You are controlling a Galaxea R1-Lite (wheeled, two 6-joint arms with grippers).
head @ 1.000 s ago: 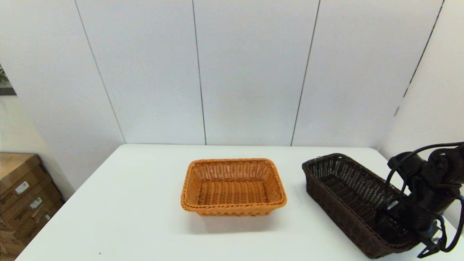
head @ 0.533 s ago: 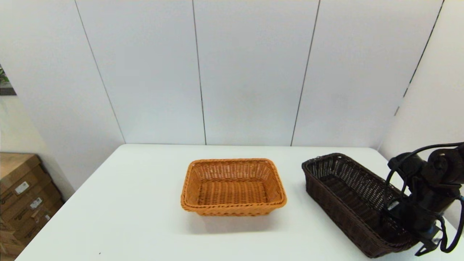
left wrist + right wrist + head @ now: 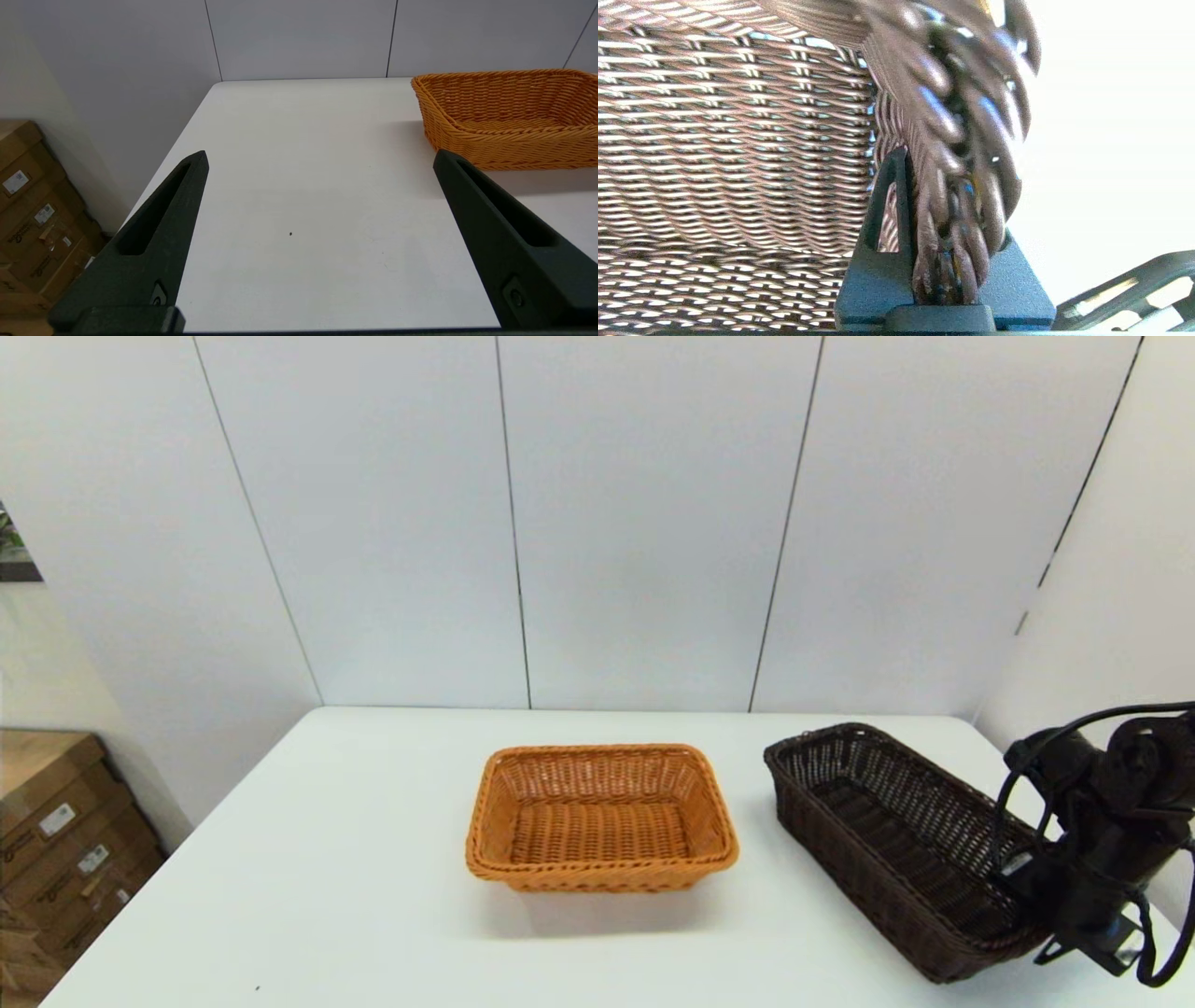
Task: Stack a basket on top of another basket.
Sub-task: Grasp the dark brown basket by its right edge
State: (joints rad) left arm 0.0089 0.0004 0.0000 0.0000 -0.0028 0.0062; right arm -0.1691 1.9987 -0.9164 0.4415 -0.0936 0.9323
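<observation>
White table point(image 3: 327, 859): right gripper point(image 3: 945, 261) clamps rim of dark basket point(image 3: 887, 840) at right edge, well apart from orange basket point(image 3: 599, 817) mid-table. Grasp done; carry and stacking remain. Left gripper point(image 3: 322, 242) parked, wide.

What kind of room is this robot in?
Probably a lab or test room, not a home: a plain white table against bare white wall panels, stacked cardboard boxes beside it, and only two baskets set out.
</observation>
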